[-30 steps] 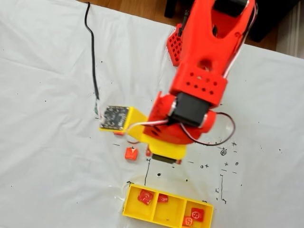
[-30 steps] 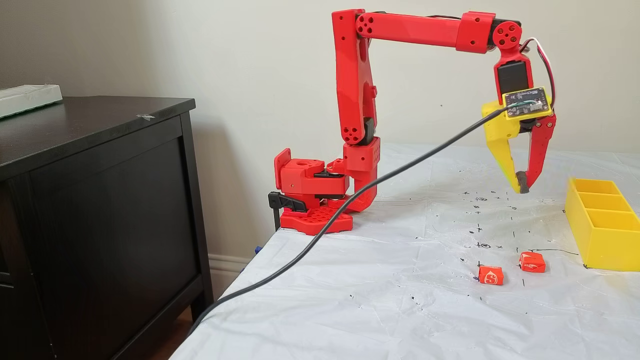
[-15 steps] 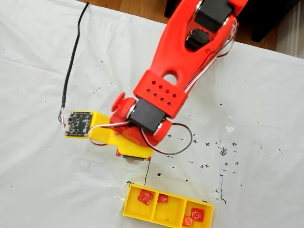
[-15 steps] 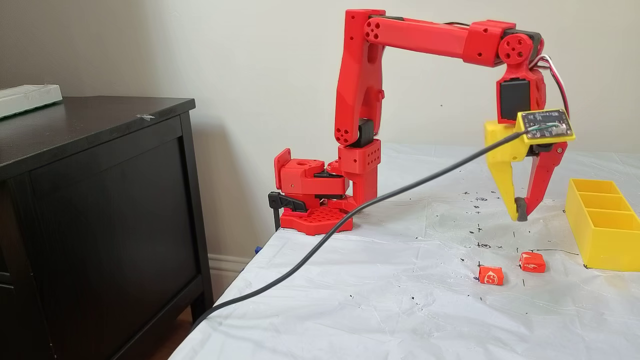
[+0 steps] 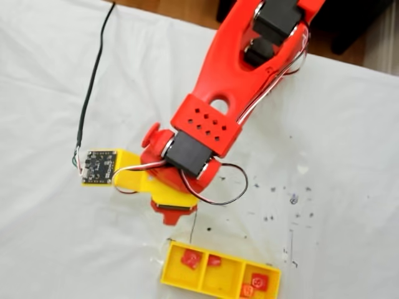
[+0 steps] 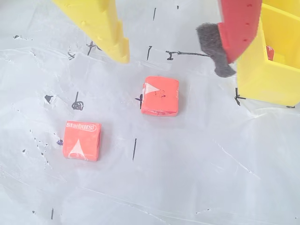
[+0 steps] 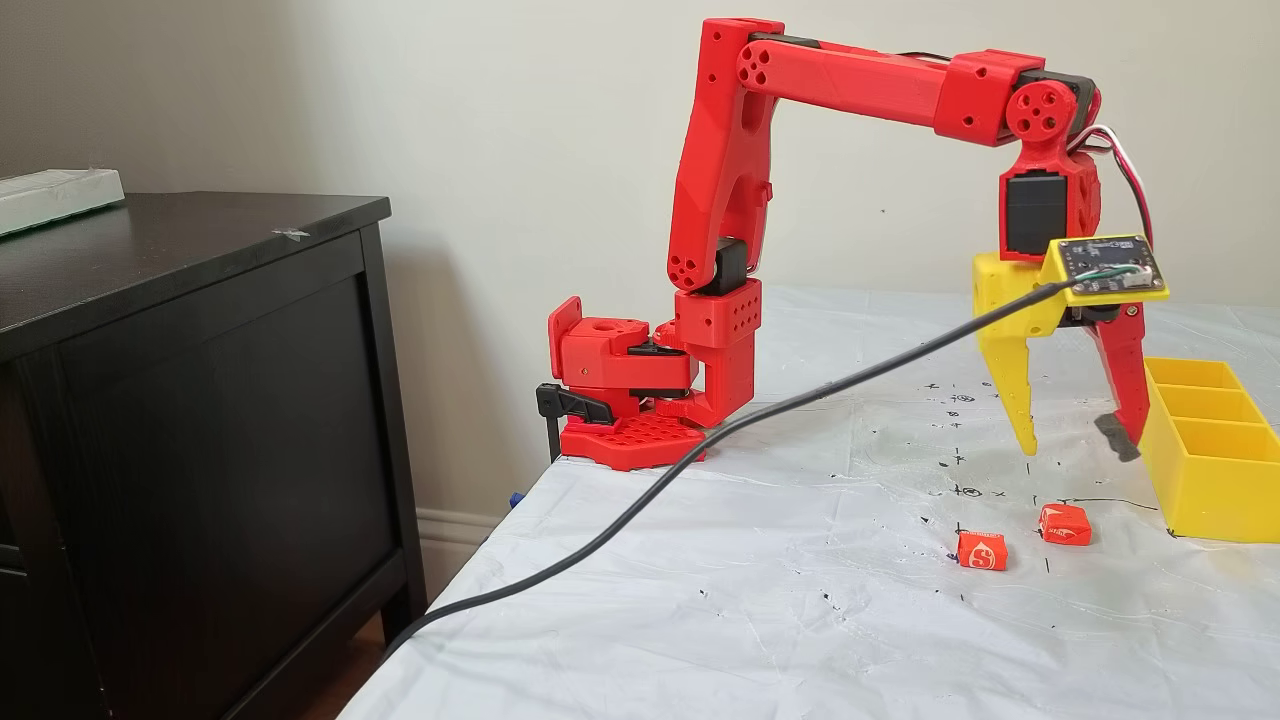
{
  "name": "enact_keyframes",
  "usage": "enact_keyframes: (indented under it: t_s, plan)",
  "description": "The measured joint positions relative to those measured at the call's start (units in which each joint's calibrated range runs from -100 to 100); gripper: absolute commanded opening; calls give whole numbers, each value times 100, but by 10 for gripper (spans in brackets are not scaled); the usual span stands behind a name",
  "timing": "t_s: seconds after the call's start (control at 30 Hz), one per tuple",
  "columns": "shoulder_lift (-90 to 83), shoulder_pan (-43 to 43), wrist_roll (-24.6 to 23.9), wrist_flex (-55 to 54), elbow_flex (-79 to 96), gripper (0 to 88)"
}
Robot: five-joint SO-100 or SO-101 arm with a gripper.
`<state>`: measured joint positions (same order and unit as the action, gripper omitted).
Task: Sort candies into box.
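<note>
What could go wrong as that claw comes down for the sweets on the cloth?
The open tool hangs above the nearer candy, and its red finger sits right beside the yellow box, so it might bump or shove the box on the way down. The candy is small against the wide gap, so a finger could nudge it aside rather than trap it. The wrinkled white sheet may snag a fingertip.

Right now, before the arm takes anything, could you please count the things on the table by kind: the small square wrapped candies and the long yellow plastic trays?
Long yellow plastic tray with three compartments: 1
Small square wrapped candies inside the tray: 4
Small square wrapped candies loose outside the tray: 2
Total: 7 things, 6 of them candies.
</note>
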<state>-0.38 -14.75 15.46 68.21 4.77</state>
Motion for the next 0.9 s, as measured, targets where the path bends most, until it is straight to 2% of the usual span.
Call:
enact_keyframes:
  t_s: [0.47, 0.9]
  plan:
    - [382, -8, 239, 47, 0, 306]
    - [730, -57, 195, -86, 0, 310]
